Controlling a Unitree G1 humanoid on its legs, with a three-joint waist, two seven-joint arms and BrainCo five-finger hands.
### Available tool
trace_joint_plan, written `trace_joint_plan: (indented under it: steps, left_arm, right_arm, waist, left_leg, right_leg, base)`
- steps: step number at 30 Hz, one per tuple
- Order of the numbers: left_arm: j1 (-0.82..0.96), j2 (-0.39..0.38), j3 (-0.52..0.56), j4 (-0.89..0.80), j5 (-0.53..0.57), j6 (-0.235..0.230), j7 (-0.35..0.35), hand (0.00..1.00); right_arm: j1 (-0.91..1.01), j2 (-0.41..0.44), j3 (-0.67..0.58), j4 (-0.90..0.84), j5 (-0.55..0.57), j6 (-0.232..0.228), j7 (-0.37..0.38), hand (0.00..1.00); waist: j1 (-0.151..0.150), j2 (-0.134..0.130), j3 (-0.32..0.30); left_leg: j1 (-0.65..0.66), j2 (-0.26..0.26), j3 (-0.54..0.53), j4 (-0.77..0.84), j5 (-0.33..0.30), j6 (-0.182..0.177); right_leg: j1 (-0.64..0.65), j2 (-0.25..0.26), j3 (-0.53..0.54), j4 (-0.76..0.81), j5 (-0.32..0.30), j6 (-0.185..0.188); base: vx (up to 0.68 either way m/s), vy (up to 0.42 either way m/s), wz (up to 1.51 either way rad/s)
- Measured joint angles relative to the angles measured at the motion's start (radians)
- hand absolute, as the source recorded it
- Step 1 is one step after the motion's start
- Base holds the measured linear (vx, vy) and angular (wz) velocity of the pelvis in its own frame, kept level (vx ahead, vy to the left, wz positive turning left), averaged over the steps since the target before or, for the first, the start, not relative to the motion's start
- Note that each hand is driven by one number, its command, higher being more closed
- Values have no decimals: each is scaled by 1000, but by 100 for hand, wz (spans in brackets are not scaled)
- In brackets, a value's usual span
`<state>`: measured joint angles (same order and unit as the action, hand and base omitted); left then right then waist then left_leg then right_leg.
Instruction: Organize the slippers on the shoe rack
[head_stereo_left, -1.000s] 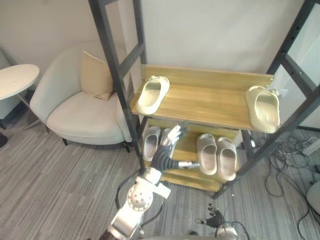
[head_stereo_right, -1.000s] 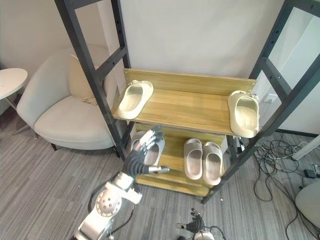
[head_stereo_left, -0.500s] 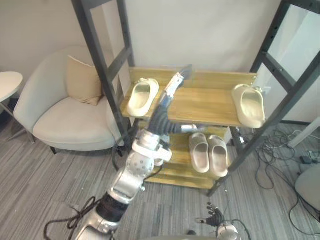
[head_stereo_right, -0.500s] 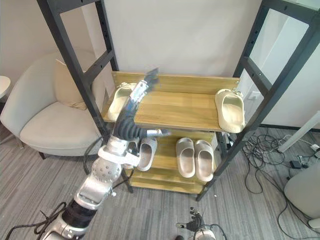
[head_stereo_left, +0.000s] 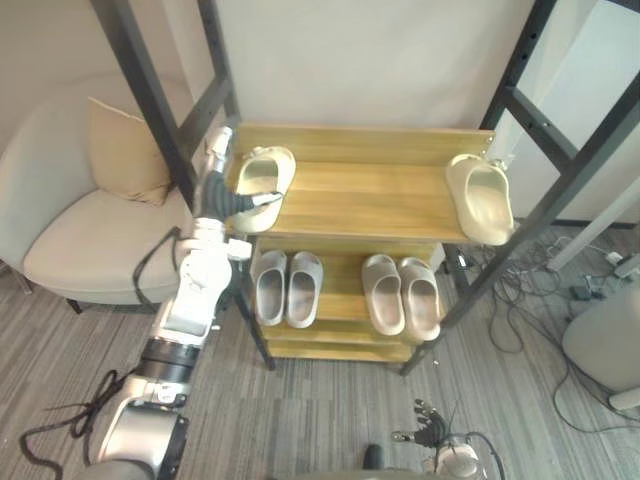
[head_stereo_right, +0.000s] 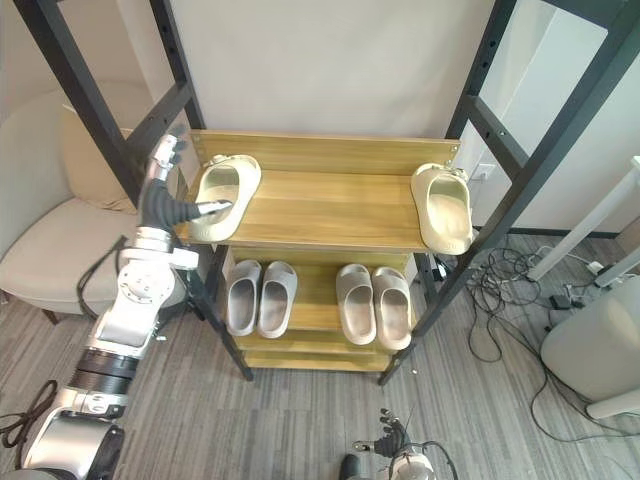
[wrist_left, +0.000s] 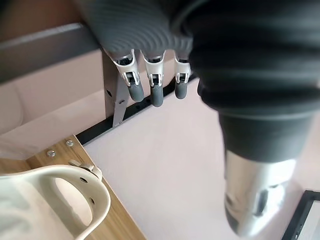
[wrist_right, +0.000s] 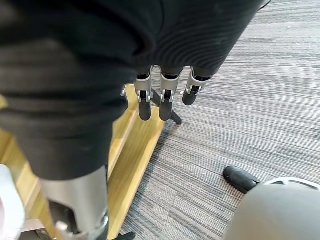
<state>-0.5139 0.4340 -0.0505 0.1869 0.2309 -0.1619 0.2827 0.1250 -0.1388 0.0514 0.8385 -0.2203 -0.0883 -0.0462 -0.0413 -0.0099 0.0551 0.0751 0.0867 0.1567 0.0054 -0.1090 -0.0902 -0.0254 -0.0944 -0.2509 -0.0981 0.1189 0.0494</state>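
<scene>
The shoe rack has a wooden top shelf with two cream slippers, one at its left end and one at its right end. On the lower shelf stand two grey pairs. My left hand is raised at the shelf's left edge, right beside the left cream slipper. Its fingers are straight and open, and its thumb reaches over the slipper's near end without gripping. My right hand hangs low over the floor in front of the rack, fingers relaxed, holding nothing.
Black slanted rack posts stand close to my left arm. A pale armchair with a tan cushion is left of the rack. Cables lie on the floor at the right, near a grey rounded object.
My left hand rose from in front of the lower shelf, crossed the top shelf, and now stands at its left end by the left cream slipper. The camera has shifted too.
</scene>
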Motion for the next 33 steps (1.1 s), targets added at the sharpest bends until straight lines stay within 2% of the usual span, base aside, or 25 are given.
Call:
trace_joint_plan:
  steps: [5, 14, 23, 26, 33]
  left_arm:
    - [-87, 34, 18, 72, -1, 14, 6, 0]
    - [-201, 68, 16, 207, -36, 26, 16, 0]
    - [-282, 103, 14, 313, -35, 57, 38, 0]
    - [-342, 142, 14, 342, -35, 62, 38, 0]
    - [-401, 188, 11, 395, -34, 64, 18, 0]
  right_arm:
    - [0, -1, 0, -39, 0, -1, 3, 0]
    - [-8, 1, 0, -42, 2, -1, 6, 0]
    - [-6, 2, 13, -80, 4, -2, 7, 0]
    - [-5, 2, 24, -101, 7, -3, 8, 0]
    - [1, 2, 38, -122, 26, -8, 9, 0]
  waist:
    - [-9, 9, 30]
    - [-20, 16, 48]
    - [-14, 10, 67]
    - [-14, -7, 76]
    - [-18, -25, 87]
  left_leg:
    - [-11, -2, 3, -1, -1, 2]
    - [-49, -7, 0, -1, -5, 7]
    - [-114, -12, 26, 34, -8, 12]
    - [-147, -13, 37, 55, -9, 13]
    - [-193, -8, 50, 88, -10, 10]
  right_leg:
    - [-20, 1, 13, 0, 4, 0]
    - [-67, 0, 28, 1, 10, -3]
    - [-133, -4, 75, 7, 42, -11]
    - [-164, -6, 98, 2, 59, -11]
    - [-206, -6, 120, 0, 79, -18]
  base:
    - [-9, 0, -9]
    - [9, -8, -5]
    - [-34, -18, -10]
    - [-120, -34, -12]
    - [-92, -24, -7]
